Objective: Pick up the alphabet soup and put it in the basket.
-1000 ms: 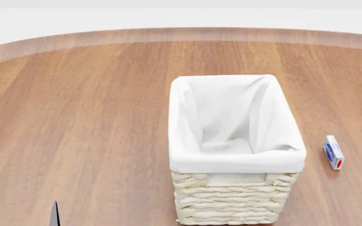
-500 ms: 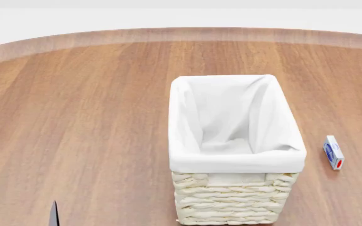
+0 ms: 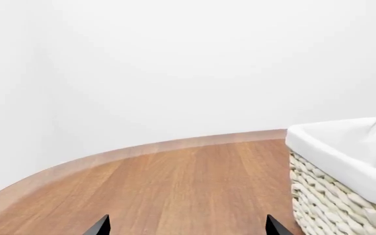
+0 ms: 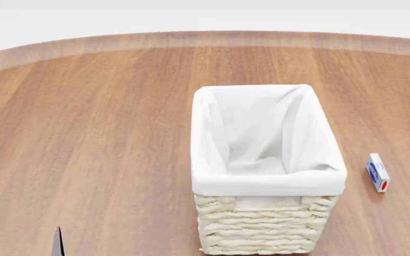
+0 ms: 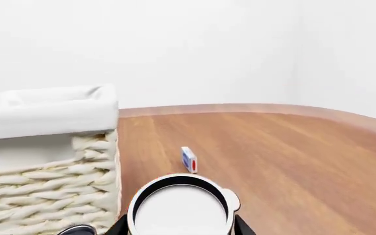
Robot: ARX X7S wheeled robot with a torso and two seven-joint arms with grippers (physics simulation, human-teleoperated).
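In the right wrist view a can with a pale white top, the alphabet soup, sits between my right gripper's dark fingers, which press on both its sides; its label is hidden. The cream wicker basket with white lining stands close beside it. The basket is at the centre of the head view, with nothing showing inside it. My left gripper is open and holds nothing at the near left; only its fingertips show. In the left wrist view the basket is off to one side. The right gripper is out of the head view.
A small white and blue box with a red end lies on the wooden table right of the basket; it also shows in the right wrist view. A dark rounded object peeks in by the basket's base. The table's curved far edge runs across the back.
The left fingertips have shifted slightly left at the head view's bottom edge. The basket and the box have not moved.
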